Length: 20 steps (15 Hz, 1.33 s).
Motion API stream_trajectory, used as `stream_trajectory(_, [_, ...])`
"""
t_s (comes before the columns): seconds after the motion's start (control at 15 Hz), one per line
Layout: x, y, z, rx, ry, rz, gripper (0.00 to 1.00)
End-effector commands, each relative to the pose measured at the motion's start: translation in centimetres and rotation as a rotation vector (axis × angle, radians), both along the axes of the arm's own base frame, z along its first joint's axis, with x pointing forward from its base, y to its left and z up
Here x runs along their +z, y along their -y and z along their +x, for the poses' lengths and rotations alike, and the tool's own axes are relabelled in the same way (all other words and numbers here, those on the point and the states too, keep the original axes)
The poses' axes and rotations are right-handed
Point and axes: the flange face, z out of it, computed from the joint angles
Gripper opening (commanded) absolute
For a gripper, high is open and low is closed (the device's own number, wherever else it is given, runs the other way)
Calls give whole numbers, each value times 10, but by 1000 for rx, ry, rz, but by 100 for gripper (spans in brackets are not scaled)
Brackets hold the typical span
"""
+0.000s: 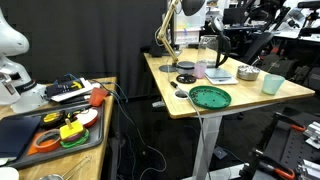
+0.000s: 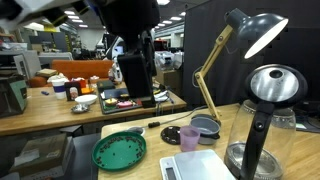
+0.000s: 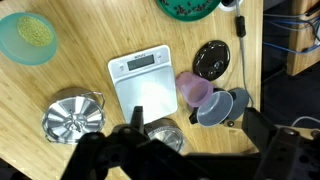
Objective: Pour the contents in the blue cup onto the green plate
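The blue cup (image 1: 272,84), pale teal with no handle, stands upright near a corner of the worktop (image 1: 245,95). The contents (image 3: 36,33), pale yellowish bits, lie in its bottom. The green plate (image 1: 210,96), round and dark, lies flat near the worktop's edge, well apart from the cup.

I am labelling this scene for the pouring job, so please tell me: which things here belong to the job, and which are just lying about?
For the job: blue cup, its contents, green plate.
Just lying about: scale, metal bowl, pink cup, black disc, lamp, jug.
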Motion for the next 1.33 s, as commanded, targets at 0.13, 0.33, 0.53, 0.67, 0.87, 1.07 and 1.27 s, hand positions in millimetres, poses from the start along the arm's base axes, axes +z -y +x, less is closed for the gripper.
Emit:
stream_trajectory(0.13, [-38, 31, 14, -59, -88, 68, 100])
stream_trajectory(0.33, [-61, 45, 24, -99, -165, 85, 100])
stream_trajectory(0.53, [-85, 52, 34, -115, -235, 127, 100])
stream_trajectory(0.67, [-98, 55, 38, -121, -249, 165, 100])
stream_trajectory(0.87, [-110, 64, 39, -137, -210, 266, 100])
stream_trajectory(1.07, [-129, 83, 26, -190, -170, 355, 100])
stream_trajectory(1.27, [-152, 98, 9, -230, -164, 413, 100])
